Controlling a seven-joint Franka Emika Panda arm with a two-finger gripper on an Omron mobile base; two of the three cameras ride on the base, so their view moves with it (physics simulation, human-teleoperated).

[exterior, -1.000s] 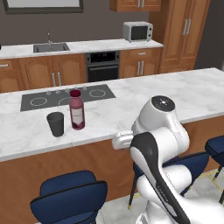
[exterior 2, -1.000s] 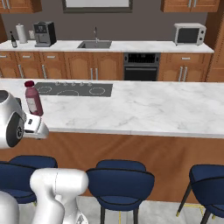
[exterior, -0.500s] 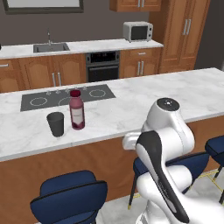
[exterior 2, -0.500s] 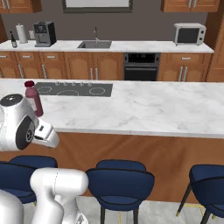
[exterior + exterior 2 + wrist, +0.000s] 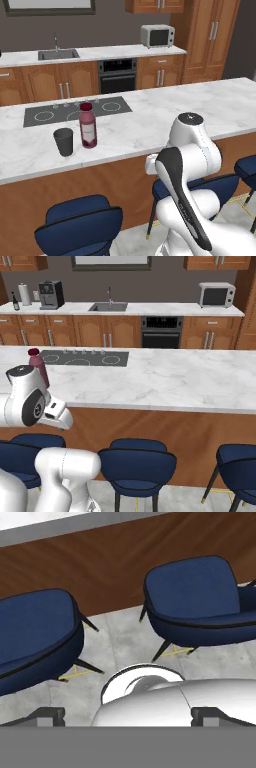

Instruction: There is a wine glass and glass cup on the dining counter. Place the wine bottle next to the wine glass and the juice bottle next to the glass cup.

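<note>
Gripper (image 5: 128, 716): I am seeing its two dark finger tips sitting far apart at the bottom of the hand view, spread wide and pinching nothing; the hand is pointing down at the floor.
Stools: two navy blue stools (image 5: 197, 594) are showing under the hand on the grey floor, in front of the wood-panelled side of the island; from the base cameras I am seeing the same navy seats (image 5: 137, 461) tucked along its near edge.
Arm: the white arm (image 5: 192, 150) is folding low in front of the island, its upper joint standing about level with the counter top.
Dining counter (image 5: 150, 127): the long white marble top is running across both base views, with the grey cooktop (image 5: 75, 110) set into it on the far left part.
Glass cup (image 5: 63, 141): the dark tumbler is standing upright on the marble, near the front edge, just left of the juice bottle.
Juice bottle (image 5: 88, 125): it is standing upright just beside the glass cup, close but, as far as I can judge, not touching; in the right base view it is peeking out behind the arm's white joint.
Wine bottle (image 5: 16, 301): a small dark bottle, probably this one, is standing on the back worktop at far left, beside a paper-towel roll (image 5: 24, 294) and a coffee machine (image 5: 52, 294).
Back wall: sink (image 5: 107, 306), oven (image 5: 161, 331) and microwave (image 5: 216, 294) are lining the rear worktop.
</note>
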